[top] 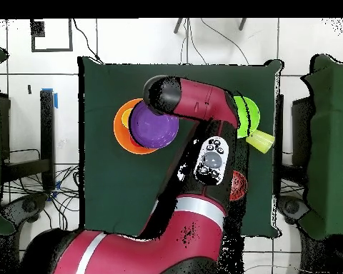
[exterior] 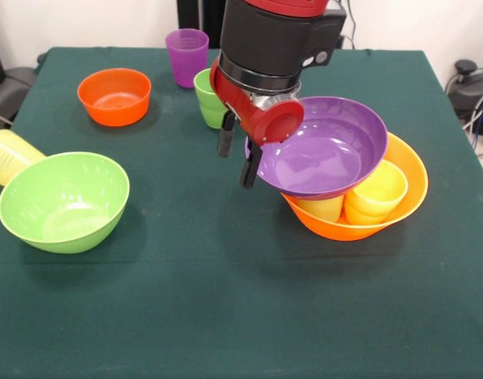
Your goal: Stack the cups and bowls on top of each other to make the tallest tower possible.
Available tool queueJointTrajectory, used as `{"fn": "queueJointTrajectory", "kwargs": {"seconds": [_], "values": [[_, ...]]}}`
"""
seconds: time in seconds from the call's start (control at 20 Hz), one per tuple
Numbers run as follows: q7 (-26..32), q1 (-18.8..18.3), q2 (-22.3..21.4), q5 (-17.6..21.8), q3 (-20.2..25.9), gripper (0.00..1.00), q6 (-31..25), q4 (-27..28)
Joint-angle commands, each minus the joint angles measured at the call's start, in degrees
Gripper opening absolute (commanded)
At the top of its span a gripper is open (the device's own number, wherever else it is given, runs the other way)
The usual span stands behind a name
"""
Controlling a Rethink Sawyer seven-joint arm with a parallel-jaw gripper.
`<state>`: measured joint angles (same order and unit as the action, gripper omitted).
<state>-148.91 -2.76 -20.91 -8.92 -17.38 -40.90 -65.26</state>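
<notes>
The largest yellow-orange bowl (exterior: 403,185) stands at the right with yellow cups (exterior: 380,189) inside it. The wide purple bowl (exterior: 328,150) rests tilted on those cups; it also shows in the overhead view (top: 154,125). My gripper (exterior: 237,154) is at the purple bowl's left rim, its two black fingers (exterior: 225,140) apart, one of them against the rim. The lime green bowl (exterior: 64,201) sits at the front left with a pale yellow cup (exterior: 9,154) lying beside it. The small orange bowl (exterior: 114,95), a purple cup (exterior: 186,55) and a lime green cup (exterior: 210,99) stand at the back.
The dark green cloth covers the table (exterior: 226,316). In the overhead view my arm (top: 203,103) hides the gripper and part of the orange bowl (top: 237,187). Cables and equipment lie off the table's right side.
</notes>
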Motion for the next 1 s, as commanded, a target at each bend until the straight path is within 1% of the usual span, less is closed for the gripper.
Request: {"fn": "queueJointTrajectory", "kwargs": {"seconds": [0.05,0.45,1.0], "values": [[-2.0,-0.5,1.4,1.6,4.5,1.00,2.8,-4.5],[-1.3,-1.1,1.9,1.6,5.1,1.00,3.8,-4.7],[-1.7,-1.0,2.3,1.5,5.0,1.00,4.3,-4.6]]}}
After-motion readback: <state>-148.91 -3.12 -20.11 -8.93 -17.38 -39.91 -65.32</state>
